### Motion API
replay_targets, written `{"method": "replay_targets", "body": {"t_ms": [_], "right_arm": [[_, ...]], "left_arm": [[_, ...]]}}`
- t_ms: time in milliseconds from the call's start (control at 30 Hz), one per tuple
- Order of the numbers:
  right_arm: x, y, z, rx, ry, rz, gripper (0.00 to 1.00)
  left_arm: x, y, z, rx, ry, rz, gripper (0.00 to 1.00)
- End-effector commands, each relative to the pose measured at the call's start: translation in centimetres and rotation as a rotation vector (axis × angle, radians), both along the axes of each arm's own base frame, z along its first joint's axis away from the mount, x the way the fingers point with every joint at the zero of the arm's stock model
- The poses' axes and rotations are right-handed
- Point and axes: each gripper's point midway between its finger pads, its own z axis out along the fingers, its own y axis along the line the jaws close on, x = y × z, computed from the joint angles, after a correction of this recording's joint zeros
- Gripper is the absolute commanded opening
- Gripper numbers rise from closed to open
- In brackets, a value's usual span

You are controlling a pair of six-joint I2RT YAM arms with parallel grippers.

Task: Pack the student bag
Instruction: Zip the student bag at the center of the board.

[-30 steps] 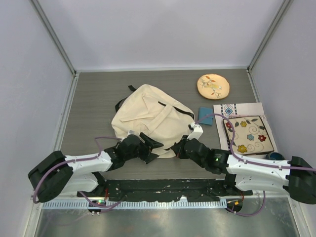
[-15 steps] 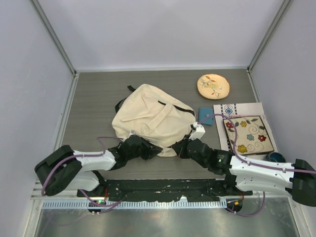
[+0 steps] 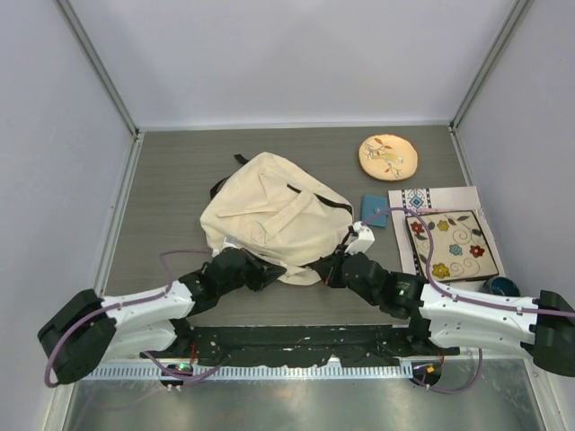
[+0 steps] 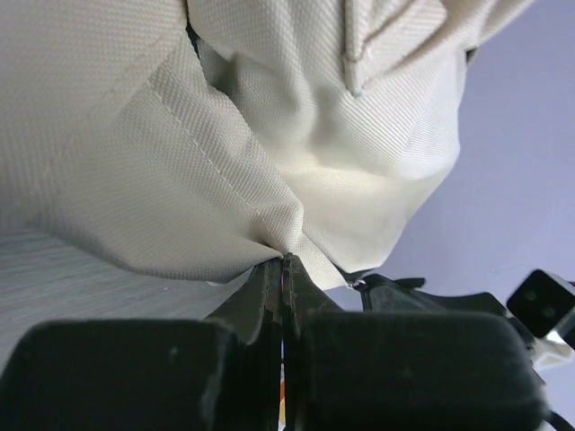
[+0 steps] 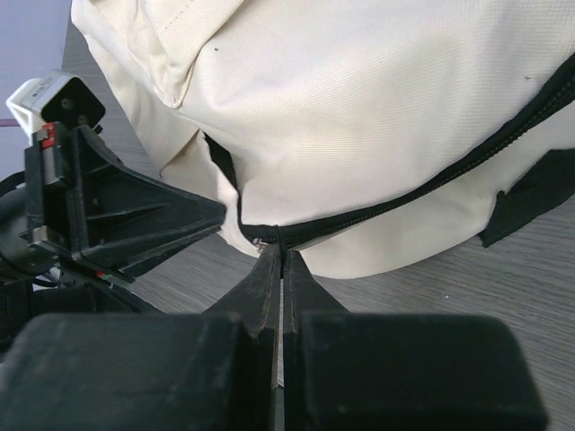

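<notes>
Table (image 3: 171, 180): one student bag (image 3: 269, 215), several other things.

Finding: a robotics test cell in a laboratory, not a home or a shop. The bench (image 3: 171, 180) is boxed in by plain pale panel walls (image 3: 296, 63) set in bare aluminium posts (image 3: 97, 67). A left arm (image 3: 144, 307) and a right arm (image 3: 467, 310) are bolted to a black rail (image 3: 296, 339) at its 6 o'clock edge, and purple cables (image 3: 395, 210) run loose over them. The only goods are staged props, among them a student bag (image 3: 269, 215) at centre, an embroidered disc (image 3: 388, 157) at 1 o'clock and a floral mat (image 3: 452, 244) at 3 o'clock.
</notes>
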Motion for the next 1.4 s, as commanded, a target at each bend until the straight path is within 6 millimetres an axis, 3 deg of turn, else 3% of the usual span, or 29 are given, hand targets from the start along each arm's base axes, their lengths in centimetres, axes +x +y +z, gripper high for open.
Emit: {"method": "replay_targets", "body": {"t_ms": [0,67,133,200,233,567,633,667,767,800,933,967,1033,1067,1100,1133,1200,1367], "right_arm": [[0.8,-0.7,1.0,0.029,-0.026,-0.066,0.01],[0.9,-0.9,0.7,0.026,-0.024,-0.077,0.01],[1.0,-0.9,0.5,0.027,-0.015,-0.085,0.01],[1.0,-0.9,0.4,0.026,-0.012,-0.086,0.01],[1.0,-0.9,0.4,0.024,-0.013,-0.087,0.01],[1.4,-1.5,0.7,0.015,-0.030,-0.107,0.01],[1.4,-1.7,0.7,0.018,-0.032,-0.108,0.01],[1.3,-1.6,0.8,0.018,-0.033,-0.101,0.01],[1.0,-1.2,1.0,0.035,-0.036,-0.075,0.01],[1.1,-1.0,1.2,0.038,-0.042,-0.069,0.01],[1.0,-0.6,0.8,0.029,-0.036,-0.051,0.01],[1.0,-0.5,0.7,0.026,-0.036,-0.048,0.01],[1.1,-0.3,0.8,0.027,-0.036,-0.045,0.01],[1.1,-0.2,0.8,0.027,-0.037,-0.044,0.01],[1.1,-0.2,0.9,0.029,-0.041,-0.043,0.01],[1.1,-0.1,1.0,0.029,-0.040,-0.042,0.01],[1.2,-0.1,1.1,0.027,-0.045,-0.044,0.01],[1.4,-0.7,1.2,0.014,-0.051,-0.070,0.01]], "left_arm": [[1.2,5.0,-0.4,0.110,-0.053,0.137,0.00],[0.5,6.9,-1.3,0.164,-0.034,0.155,0.00],[0.6,8.4,-0.4,0.157,-0.061,0.193,0.00],[0.2,9.9,-1.1,0.203,-0.043,0.210,0.00],[0.1,10.3,-0.5,0.195,-0.063,0.219,0.00],[-1.8,14.1,-1.6,0.295,-0.036,0.279,0.00],[-1.9,14.9,-0.9,0.324,-0.055,0.291,0.00],[-1.8,15.4,-0.1,0.336,-0.082,0.301,0.03],[-1.6,15.6,1.6,0.391,-0.181,0.247,0.45],[-1.4,15.5,3.1,0.393,-0.227,0.228,0.59],[-0.5,14.4,7.0,0.531,-0.416,0.042,0.75],[-0.2,13.8,9.0,0.532,-0.465,0.008,0.77],[0.1,12.1,9.2,0.590,-0.500,-0.143,0.79],[0.4,11.3,10.5,0.590,-0.527,-0.181,0.79],[0.6,10.6,10.8,0.591,-0.533,-0.214,0.79],[0.9,10.0,9.9,0.614,-0.488,-0.254,0.79],[1.3,8.6,11.1,0.576,-0.480,-0.274,0.80],[0.0,5.1,11.5,0.279,-0.266,-0.179,0.80]]}}
